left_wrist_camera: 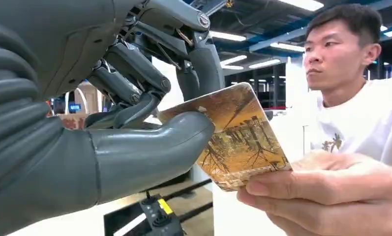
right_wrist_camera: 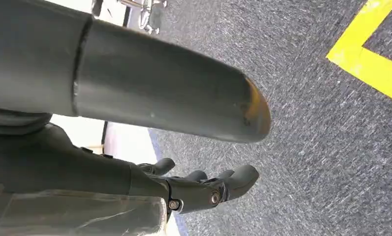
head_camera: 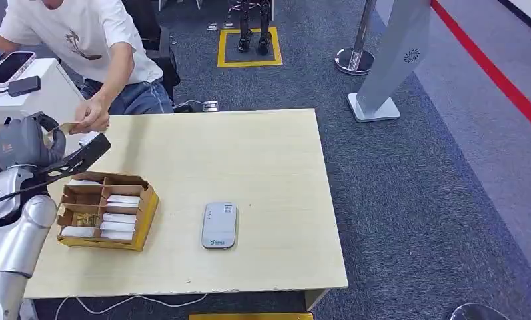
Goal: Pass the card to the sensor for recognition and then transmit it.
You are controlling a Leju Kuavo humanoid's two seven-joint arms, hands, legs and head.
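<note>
The card (left_wrist_camera: 238, 142), printed with a brown and gold picture, is pinched between the thumb and fingers of my left hand (left_wrist_camera: 110, 147). A person's hand (left_wrist_camera: 331, 196) grips the card's other end. From the head view, my left hand (head_camera: 29, 143) is raised over the table's far left corner, with the card (head_camera: 68, 127) between it and the person's hand (head_camera: 94, 117). The grey-white sensor (head_camera: 219, 225) lies flat on the table (head_camera: 249, 160), well to the right of my left hand. My right hand (right_wrist_camera: 149, 103) hangs above the carpet, holding nothing.
A cardboard box (head_camera: 106, 210) with several compartments of white cards sits on the table's left part, just below my left hand. The person in a white shirt (head_camera: 82, 33) sits at the far left corner. A grey stand (head_camera: 389, 67) is on the carpet beyond the table.
</note>
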